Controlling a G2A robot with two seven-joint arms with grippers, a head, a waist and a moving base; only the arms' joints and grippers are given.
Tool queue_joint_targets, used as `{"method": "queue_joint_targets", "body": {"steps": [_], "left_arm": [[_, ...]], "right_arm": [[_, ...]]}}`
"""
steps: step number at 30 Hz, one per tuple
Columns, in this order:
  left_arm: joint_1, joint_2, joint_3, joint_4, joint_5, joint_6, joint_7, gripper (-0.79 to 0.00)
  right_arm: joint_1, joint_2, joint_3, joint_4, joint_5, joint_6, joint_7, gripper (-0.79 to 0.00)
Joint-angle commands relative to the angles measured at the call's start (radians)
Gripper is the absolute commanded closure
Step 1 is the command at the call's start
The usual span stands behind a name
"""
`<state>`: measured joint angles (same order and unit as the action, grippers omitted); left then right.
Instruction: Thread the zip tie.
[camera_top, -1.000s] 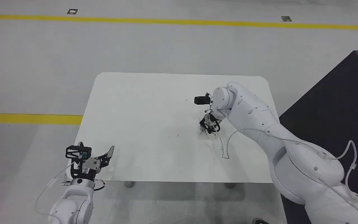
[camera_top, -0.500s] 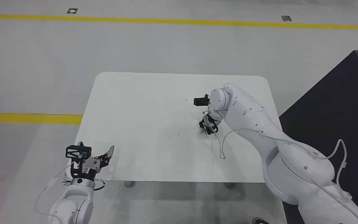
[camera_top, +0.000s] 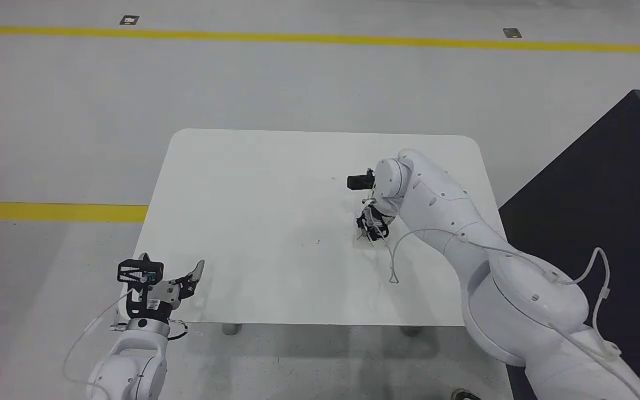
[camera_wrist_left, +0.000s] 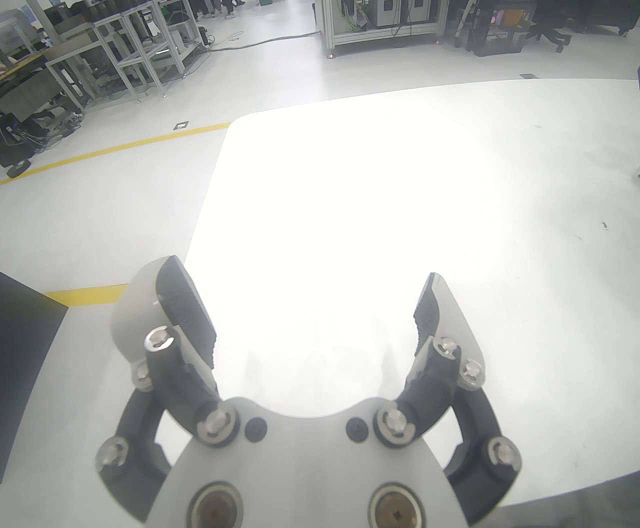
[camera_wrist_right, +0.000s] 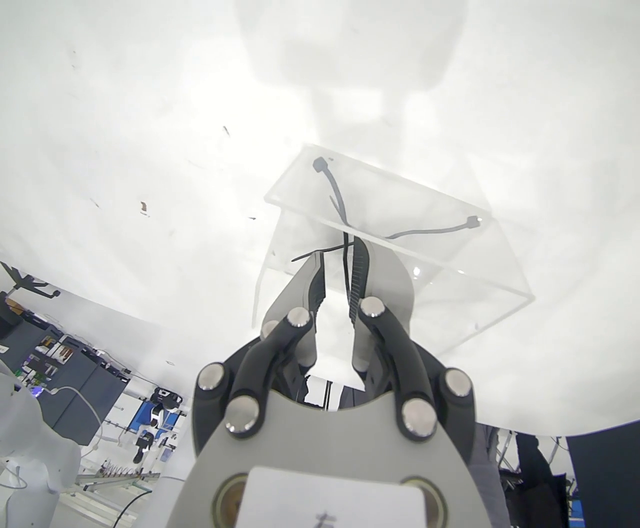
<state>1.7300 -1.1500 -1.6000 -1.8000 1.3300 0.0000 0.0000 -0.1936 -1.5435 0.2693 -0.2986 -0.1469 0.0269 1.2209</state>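
Observation:
A clear acrylic stand (camera_wrist_right: 450, 280) sits on the white table (camera_top: 250, 200), right of centre. Two black zip ties pass through its top plate. The first zip tie (camera_wrist_right: 334, 187) has its head on the plate, and its strap drops through the plate between my right gripper's fingers. The second zip tie (camera_wrist_right: 430, 231) lies across the plate, head outward. My right gripper (camera_wrist_right: 339, 252) is at the stand's edge, open only a narrow gap around that strap; from above the right gripper (camera_top: 372, 225) points down at the stand. My left gripper (camera_wrist_left: 300, 272) is wide open and empty.
The left gripper (camera_top: 190, 278) hangs just off the table's front left corner, facing across the bare tabletop (camera_wrist_left: 375, 175). A white cable (camera_top: 395, 265) loops down from the right arm over the table near its front edge. Dark cabinets stand beyond the table's right side.
The right arm's forearm and its hanging cable have shifted slightly leftward, while its gripper stays at the stand. The left arm has not moved.

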Motion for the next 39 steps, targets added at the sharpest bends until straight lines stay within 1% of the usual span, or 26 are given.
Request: {"method": "queue_joint_targets", "body": {"steps": [1, 9, 10, 11, 12, 16, 19, 23, 26, 29, 31, 36, 37, 38, 39], "left_arm": [[0.000, 0.000, 0.000, 0.000, 0.000, 0.000, 0.000, -0.785], [0.000, 0.000, 0.000, 0.000, 0.000, 0.000, 0.000, -0.785], [0.000, 0.000, 0.000, 0.000, 0.000, 0.000, 0.000, -0.785], [0.000, 0.000, 0.000, 0.000, 0.000, 0.000, 0.000, -0.785], [0.000, 0.000, 0.000, 0.000, 0.000, 0.000, 0.000, -0.785], [0.000, 0.000, 0.000, 0.000, 0.000, 0.000, 0.000, -0.785], [0.000, 0.000, 0.000, 0.000, 0.000, 0.000, 0.000, -0.785], [0.000, 0.000, 0.000, 0.000, 0.000, 0.000, 0.000, -0.785], [0.000, 0.000, 0.000, 0.000, 0.000, 0.000, 0.000, -0.785], [0.000, 0.000, 0.000, 0.000, 0.000, 0.000, 0.000, -0.785], [0.000, 0.000, 0.000, 0.000, 0.000, 0.000, 0.000, -0.785], [0.000, 0.000, 0.000, 0.000, 0.000, 0.000, 0.000, -0.785], [0.000, 0.000, 0.000, 0.000, 0.000, 0.000, 0.000, -0.785], [0.000, 0.000, 0.000, 0.000, 0.000, 0.000, 0.000, -0.785], [0.000, 0.000, 0.000, 0.000, 0.000, 0.000, 0.000, -0.785]], "right_arm": [[-0.001, -0.004, 0.004, 0.007, -0.001, -0.004, 0.000, -0.111], [-0.008, -0.019, 0.020, 0.045, -0.007, -0.024, -0.002, -0.077], [-0.010, -0.021, 0.021, 0.050, -0.008, -0.023, -0.004, -0.049], [-0.011, -0.022, 0.022, 0.053, -0.011, -0.021, -0.006, -0.003], [-0.011, -0.024, 0.024, 0.056, -0.014, -0.022, -0.007, 0.000], [-0.003, -0.029, 0.034, 0.070, -0.014, -0.033, -0.004, 0.000], [0.019, -0.025, 0.049, 0.084, -0.005, -0.070, 0.002, 0.000], [0.053, -0.011, 0.077, 0.108, 0.026, -0.157, 0.048, 0.000], [0.073, 0.005, 0.106, 0.127, 0.070, -0.240, 0.116, 0.000], [0.083, 0.024, 0.139, 0.149, 0.125, -0.335, 0.182, 0.000], [0.078, 0.032, 0.150, 0.147, 0.139, -0.370, 0.198, 0.000], [0.038, 0.035, 0.133, 0.057, 0.076, -0.383, 0.134, 0.000], [0.033, 0.036, 0.124, 0.039, 0.048, -0.386, 0.116, -0.018], [0.026, 0.035, 0.119, 0.025, 0.031, -0.384, 0.096, -0.068], [0.022, 0.036, 0.116, 0.010, 0.016, -0.388, 0.081, -0.092]]}}
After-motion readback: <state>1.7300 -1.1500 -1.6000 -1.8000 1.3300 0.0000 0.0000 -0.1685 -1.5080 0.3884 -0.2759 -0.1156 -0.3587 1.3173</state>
